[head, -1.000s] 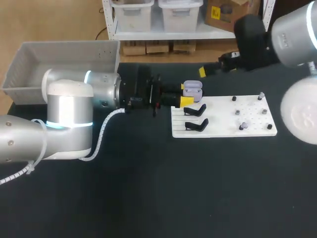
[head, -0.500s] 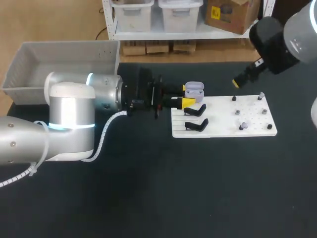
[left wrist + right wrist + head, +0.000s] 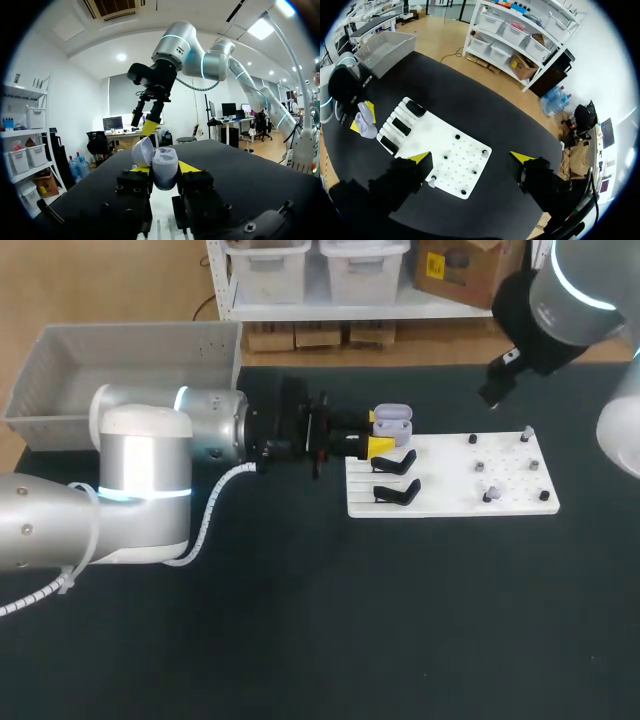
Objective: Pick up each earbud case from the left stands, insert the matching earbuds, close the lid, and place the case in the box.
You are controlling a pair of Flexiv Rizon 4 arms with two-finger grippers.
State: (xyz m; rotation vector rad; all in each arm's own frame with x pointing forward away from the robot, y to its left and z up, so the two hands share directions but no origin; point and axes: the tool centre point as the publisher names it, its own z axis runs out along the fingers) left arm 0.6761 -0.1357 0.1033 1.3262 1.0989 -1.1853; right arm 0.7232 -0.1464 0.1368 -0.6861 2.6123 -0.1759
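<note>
Currently: one lavender earbud case (image 3: 391, 421) (image 3: 164, 167), lid open, clamped between the yellow fingers of our left gripper (image 3: 376, 433) (image 3: 160, 170), over the white board (image 3: 450, 495) at its far-left corner. Two black stands (image 3: 394, 461) sit just nearer. Our right gripper (image 3: 471, 158) hangs spread wide, empty.

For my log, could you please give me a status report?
Left gripper shut on lilac case, lid open. Right gripper open, raised clear. Nothing blocking.
</note>
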